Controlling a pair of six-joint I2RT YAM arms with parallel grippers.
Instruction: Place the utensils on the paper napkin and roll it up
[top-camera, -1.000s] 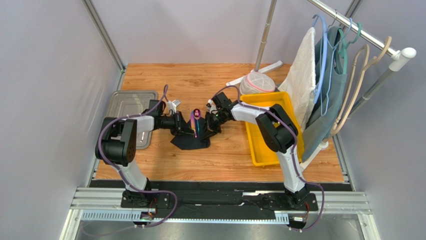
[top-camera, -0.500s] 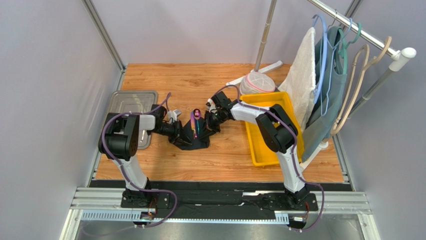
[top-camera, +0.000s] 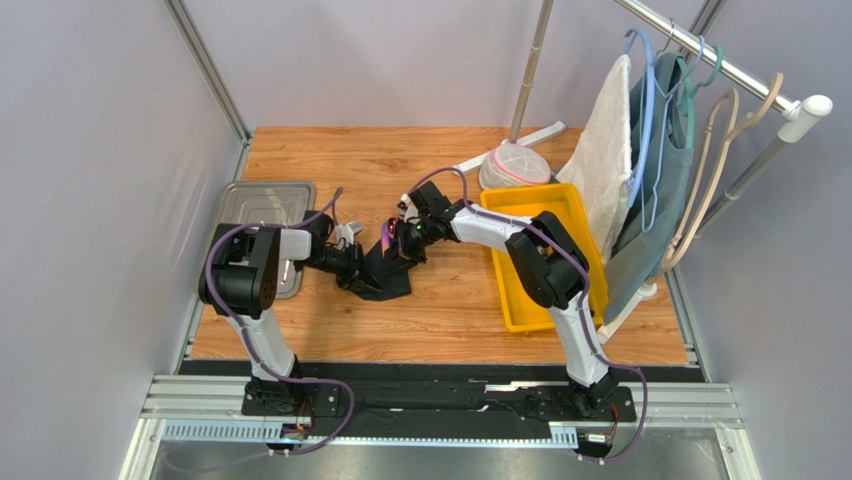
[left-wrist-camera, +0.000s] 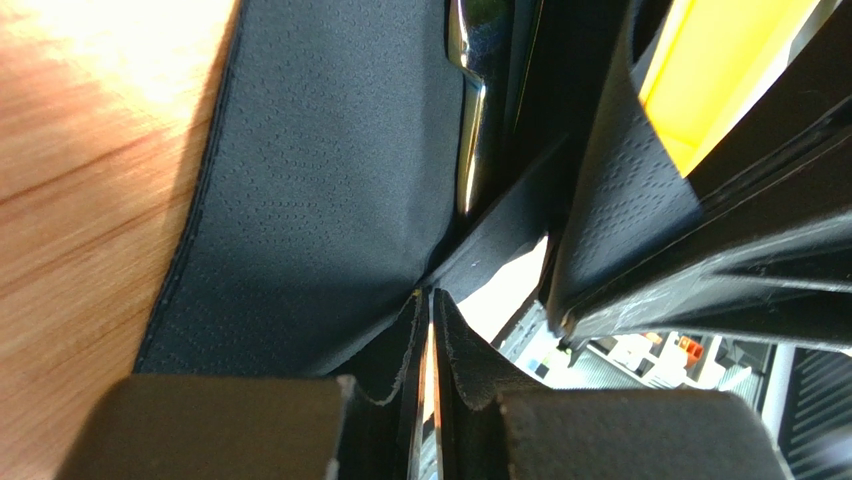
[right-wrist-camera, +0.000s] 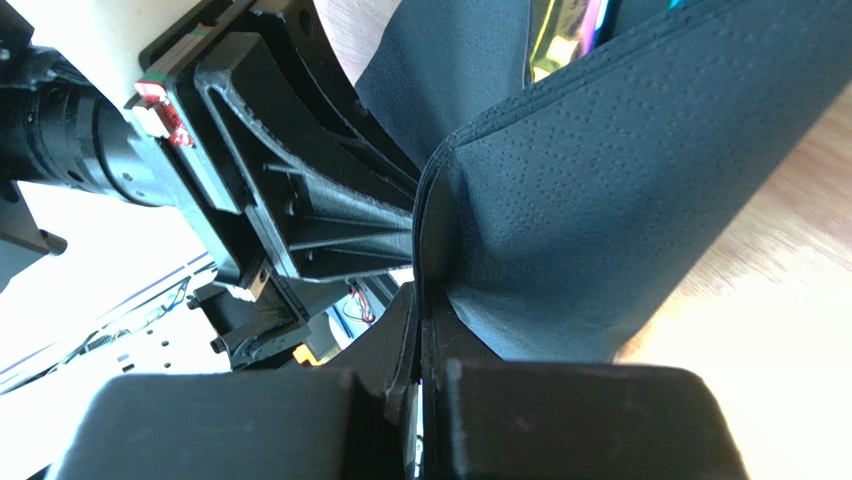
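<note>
The black paper napkin (top-camera: 378, 275) lies bunched on the wood between both arms. My left gripper (top-camera: 357, 264) pinches its left fold; in the left wrist view the jaws (left-wrist-camera: 430, 300) are nearly together, with the napkin (left-wrist-camera: 310, 200) meeting their tips. My right gripper (top-camera: 402, 243) is shut on the napkin's right side, and the right wrist view shows the sheet (right-wrist-camera: 600, 200) running into those jaws (right-wrist-camera: 420, 300). The utensils are mostly wrapped inside. A shiny handle (left-wrist-camera: 468, 130) and an iridescent gold-purple head (right-wrist-camera: 565, 30) peek out.
A yellow bin (top-camera: 540, 255) stands right of the napkin. A metal tray (top-camera: 262, 205) lies at the left. A white-and-pink bowl-like thing (top-camera: 515, 165) sits behind the bin. A white towel (top-camera: 605, 160) and hangers hang on the rack at the right.
My right gripper has carried its napkin edge leftward over the utensils, but the purple head still shows. The left gripper shifted slightly toward me and its jaws narrowed.
</note>
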